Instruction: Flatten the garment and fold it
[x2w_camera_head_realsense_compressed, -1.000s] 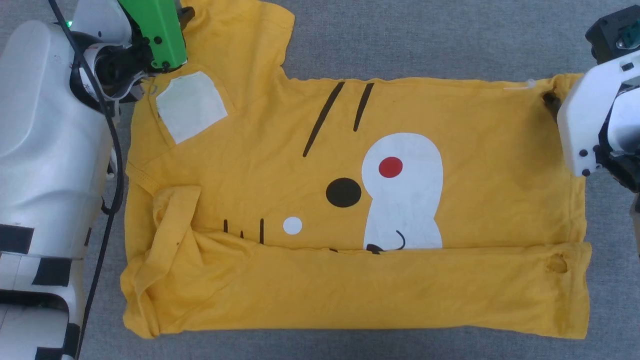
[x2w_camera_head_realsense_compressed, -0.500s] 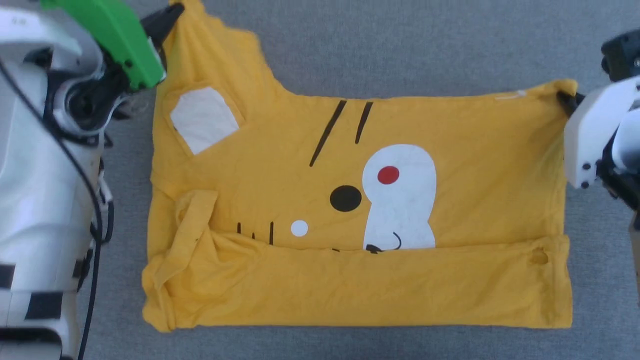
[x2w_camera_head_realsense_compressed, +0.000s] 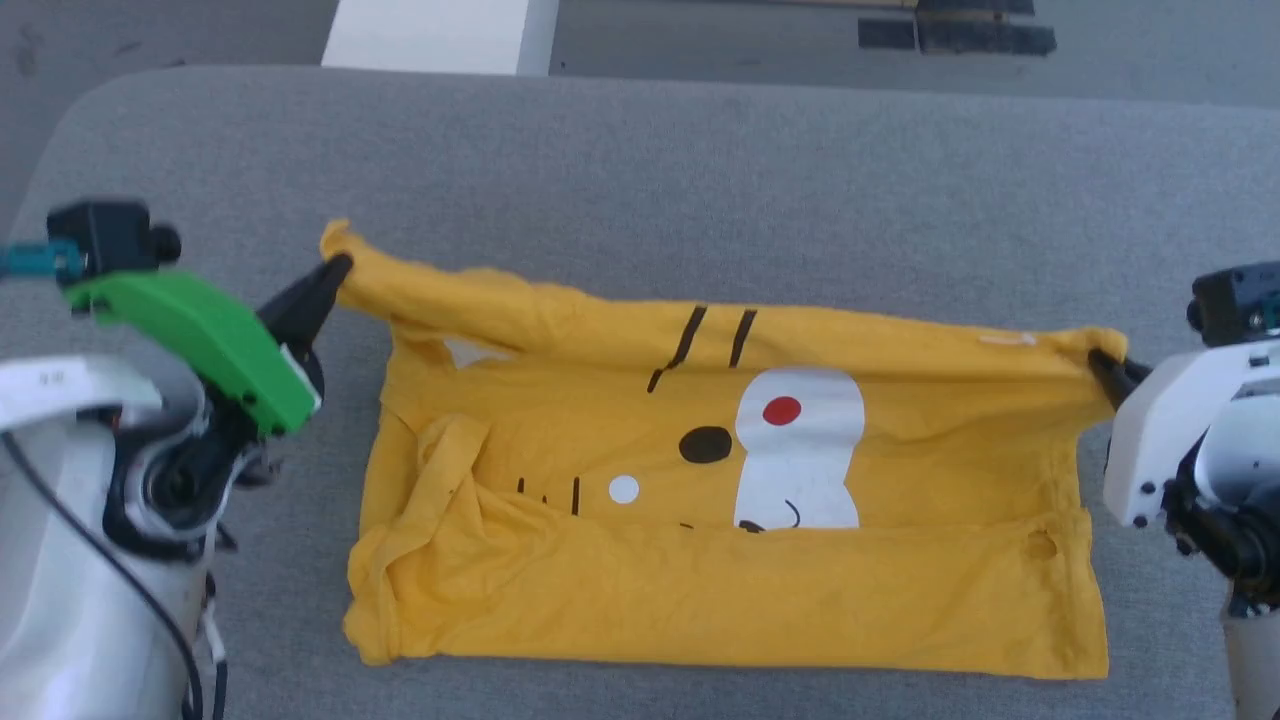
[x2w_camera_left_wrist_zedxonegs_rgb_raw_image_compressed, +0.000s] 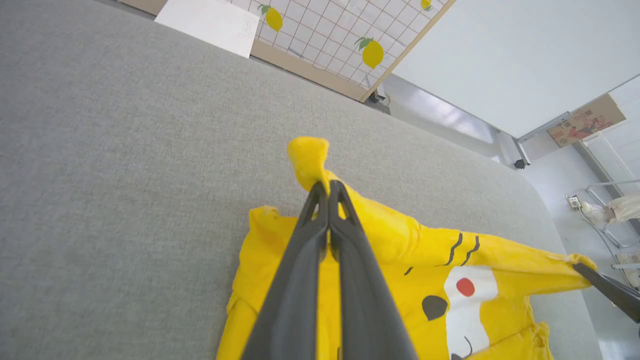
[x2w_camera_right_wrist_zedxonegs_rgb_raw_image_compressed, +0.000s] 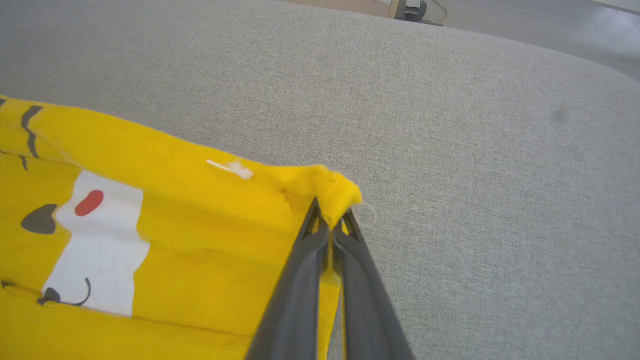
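Reaching in from either side of the grey padded surface (x2w_camera_head_realsense_compressed: 700, 170), both arms hold the garment (x2w_camera_head_realsense_compressed: 720, 600) by its far edge. The left arm, white-shelled with a green wrist housing (x2w_camera_head_realsense_compressed: 200, 340), angles up and inward so that the left gripper (x2w_camera_head_realsense_compressed: 338, 268) points at the shirt's far corner. Its dark fingers are pressed together on a bunched yellow tip of cloth, which pokes out just past the fingertips in the left wrist view. The right arm's white wrist housing (x2w_camera_head_realsense_compressed: 1150, 440) sits beside the opposite corner. The right gripper (x2w_camera_head_realsense_compressed: 1098, 362) is likewise pinched closed on a small wad of fabric, seen at its tips in the right wrist view.

Between the two grippers the far edge is raised into a taut ridge, while the rest of the bright yellow T-shirt lies on the surface, nearer the robot than the fingertips. The near strip is folded over the print and hides its lower part, and the cloth below the left gripper is crumpled.

The print shows a tall white patch (x2w_camera_head_realsense_compressed: 800, 450), a black nose (x2w_camera_head_realsense_compressed: 706, 444) beside it, two black stripes (x2w_camera_head_realsense_compressed: 715, 335) toward the raised edge, a red dot (x2w_camera_head_realsense_compressed: 781, 410) in the patch and a small white dot (x2w_camera_head_realsense_compressed: 623, 489).
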